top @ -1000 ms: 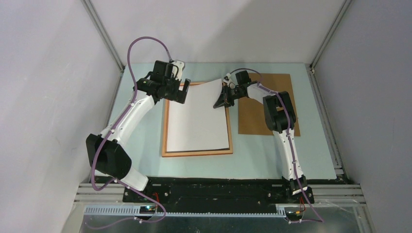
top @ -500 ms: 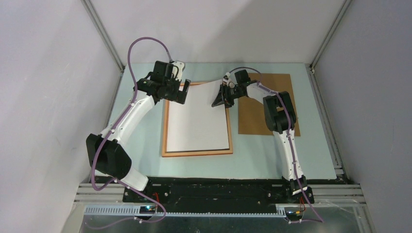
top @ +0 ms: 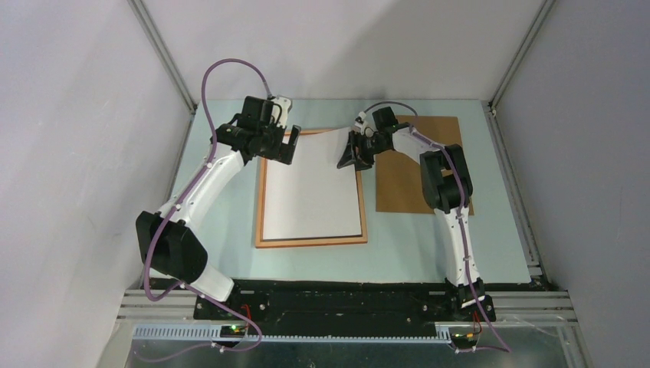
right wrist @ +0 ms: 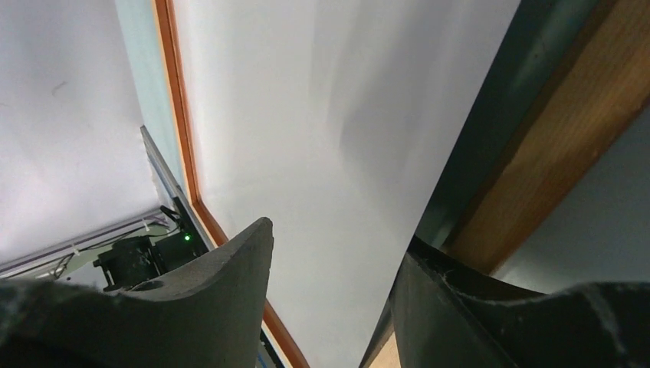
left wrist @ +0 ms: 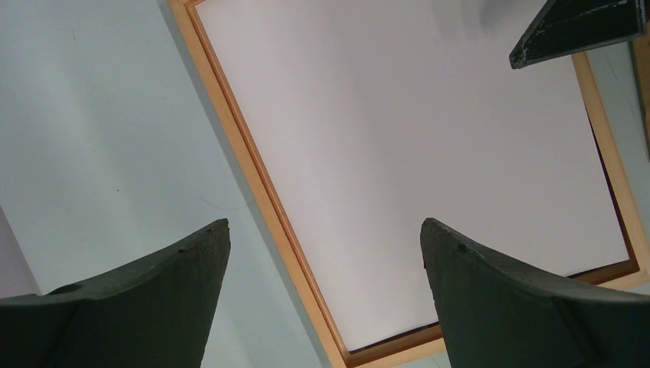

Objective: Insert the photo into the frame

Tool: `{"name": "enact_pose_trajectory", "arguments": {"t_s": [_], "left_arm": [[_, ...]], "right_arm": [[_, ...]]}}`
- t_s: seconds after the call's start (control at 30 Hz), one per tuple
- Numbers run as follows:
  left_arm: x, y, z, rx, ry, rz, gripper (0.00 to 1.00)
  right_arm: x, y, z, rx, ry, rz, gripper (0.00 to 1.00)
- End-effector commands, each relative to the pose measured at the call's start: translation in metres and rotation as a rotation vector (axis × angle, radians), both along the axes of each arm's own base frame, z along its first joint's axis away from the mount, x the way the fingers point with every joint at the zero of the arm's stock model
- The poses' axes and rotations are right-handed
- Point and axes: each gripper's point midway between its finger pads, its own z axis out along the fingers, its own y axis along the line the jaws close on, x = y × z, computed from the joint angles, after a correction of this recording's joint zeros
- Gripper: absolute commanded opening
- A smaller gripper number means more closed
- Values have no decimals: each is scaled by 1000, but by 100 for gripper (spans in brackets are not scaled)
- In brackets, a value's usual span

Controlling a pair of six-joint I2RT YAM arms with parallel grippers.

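The photo (top: 310, 188) lies white side up in the frame (top: 310, 242). The right gripper (top: 349, 157) sits at its far right corner, jaws apart, not pinching it. The left gripper (top: 280, 148) hangs wide open. That corner may be sticking up, so press it flat gently.

Left end effector (left wrist: 322, 230) spread wide — right end effector (right wrist: 335, 244) fingers parted.

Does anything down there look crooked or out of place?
Yes: the photo lies white side up in the frame, but its far right corner, by the right gripper, rides up over the frame's far rail instead of lying flat.
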Motion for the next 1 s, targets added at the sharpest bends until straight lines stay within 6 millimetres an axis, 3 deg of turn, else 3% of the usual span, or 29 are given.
{"name": "enact_pose_trajectory", "arguments": {"t_s": [0.0,0.27,0.57,0.97], "left_arm": [[-1,2,16,-22,-49,-1,98],[-1,4,18,-10,-58,6,98],[0,11,22,13,-74,25,100],[-1,11,29,5,-106,11,100]], "right_arm": [[1,-7,30,-29,-87,4,59],[-4,-19,36,-80,-119,-4,62],[-10,-34,57,-123,-200,-6,64],[-16,-79,97,-270,-416,-33,70]]}}
